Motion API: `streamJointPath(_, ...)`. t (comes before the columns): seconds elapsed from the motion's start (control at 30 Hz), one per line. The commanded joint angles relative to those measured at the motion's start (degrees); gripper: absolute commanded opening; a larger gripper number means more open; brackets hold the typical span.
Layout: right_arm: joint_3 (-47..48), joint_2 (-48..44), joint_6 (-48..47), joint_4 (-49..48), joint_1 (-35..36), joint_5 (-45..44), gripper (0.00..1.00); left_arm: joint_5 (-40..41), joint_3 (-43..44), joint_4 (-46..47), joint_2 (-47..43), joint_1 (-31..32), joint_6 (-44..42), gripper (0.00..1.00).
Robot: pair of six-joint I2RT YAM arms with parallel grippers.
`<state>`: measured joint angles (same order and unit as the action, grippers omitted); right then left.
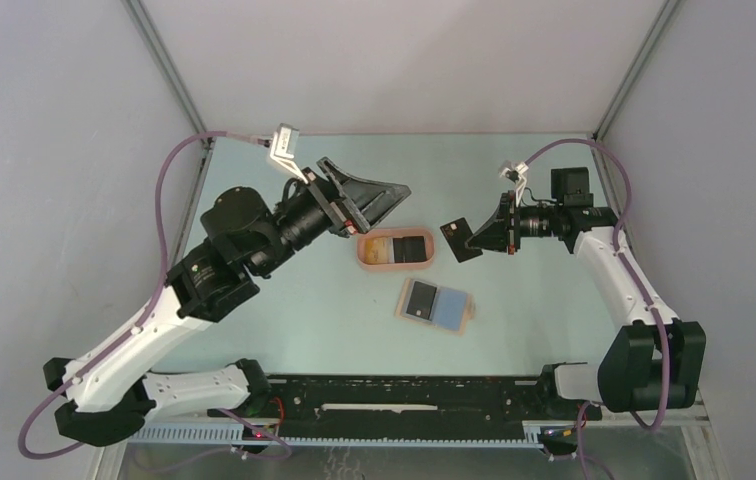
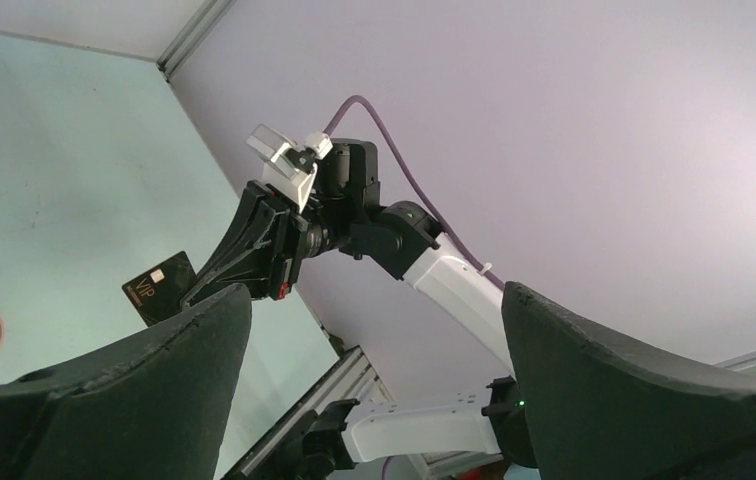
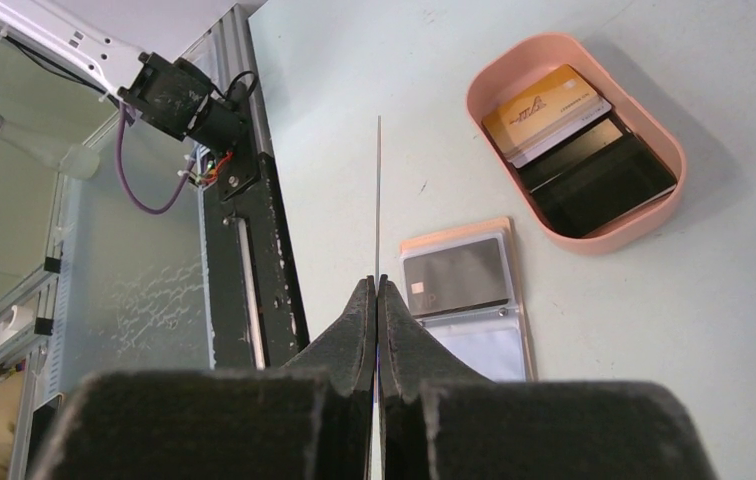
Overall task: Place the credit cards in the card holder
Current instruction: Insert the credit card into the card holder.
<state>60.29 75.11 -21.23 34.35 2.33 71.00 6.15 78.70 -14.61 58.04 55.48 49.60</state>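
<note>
Overhead camera looked down on table (image 1: 524, 170). Left wrist faced right arm (image 2: 444, 280); right wrist, closer, overlooked card holder (image 3: 454, 237), shared overhead.

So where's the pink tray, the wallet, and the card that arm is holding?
tray (image 3: 629, 112): right wrist view, inner wall by its rim.
wallet (image 3: 454, 233): right wrist view, tan top edge.
held card (image 2: 159, 288): left wrist view, middle of its black face.

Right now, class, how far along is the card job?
Done: the open holder shows a dark card and an empty pale blue pocket. In hand: the right gripper pinches a black card. Left: a yellow card and black cards lie in the tray; the left gripper is open, empty.
</note>
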Motion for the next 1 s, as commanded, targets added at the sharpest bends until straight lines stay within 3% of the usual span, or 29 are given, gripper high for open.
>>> streamJointPath(0.0,2.35,-0.12,-1.27,1.03,-0.3,0.76,0.0,2.27,1.68,-0.33,-1.06,0.15,-0.12,1.0)
streamJointPath(0.23,2.37,-1.29,-0.26,0.98,-0.26,1.02,0.0,2.63,4.13,-1.53,1.07,2.57,-1.22,1.0)
streamJointPath(0.33,2.37,-1.84,0.15,1.05,-0.13,0.76,0.0,3.18,2.22,-0.7,0.39,2.81,-7.72,1.0)
streamJointPath(0.47,1.4,-2.44,1.68,0.05,0.42,2.03,0.0,8.22,-12.04,4.24,-6.19,2.73,-25.9,1.0)
streamJointPath(0.57,-0.69,-3.02,4.75,-2.59,0.65,3.53,0.0,8.78,-25.13,11.84,-11.71,2.7,-32.85,1.0)
streamJointPath(0.77,-4.02,-2.3,11.75,-7.79,-0.02,7.16,0.0,8.51,-44.73,27.58,-15.43,1.47,-26.12,1.0)
streamJointPath(0.97,-5.11,0.67,18.02,-12.13,0.38,10.21,0.0,1.67,-56.32,48.45,-10.01,-0.16,-20.09,1.0)
